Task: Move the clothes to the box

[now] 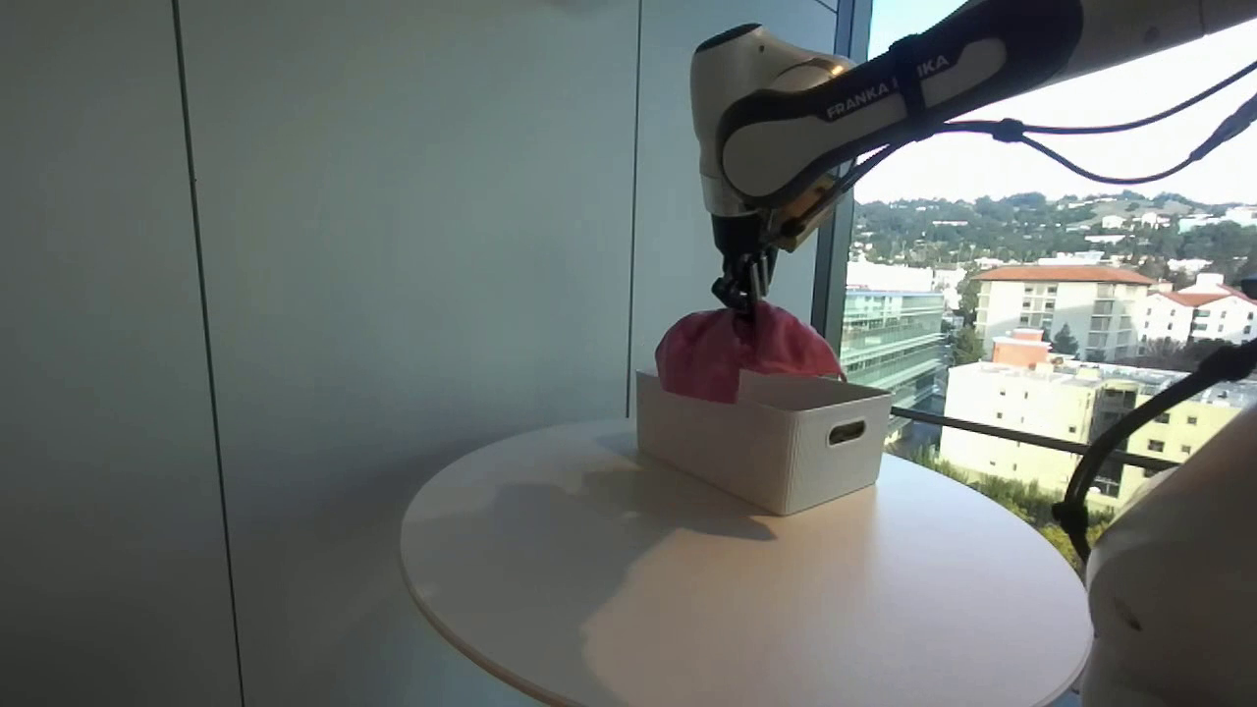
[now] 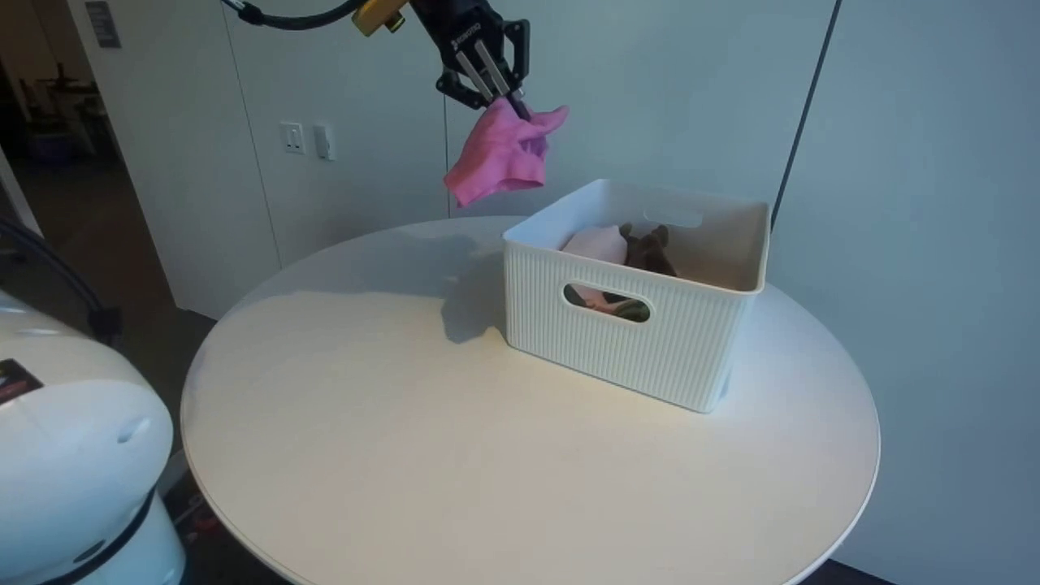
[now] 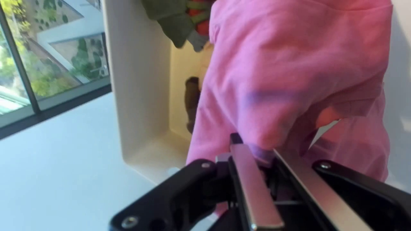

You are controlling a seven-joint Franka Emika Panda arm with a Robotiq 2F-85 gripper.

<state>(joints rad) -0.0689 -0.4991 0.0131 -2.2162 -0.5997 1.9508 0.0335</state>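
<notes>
In an exterior view, the pink cloth [image 2: 497, 154] hangs down from my gripper [image 2: 513, 104], which is pinching it up high. The box [image 2: 609, 345] sits lower, to the right. I guess I must go that way, over it, before letting go.

Daylight comes from the window [image 1: 1021, 295]
The sky [image 1: 982, 167] is overexposed, the wall [image 1: 393, 226] is rather dim; shadows [image 1: 530, 540] lie on the sunlit worktop [image 1: 835, 579].
</notes>
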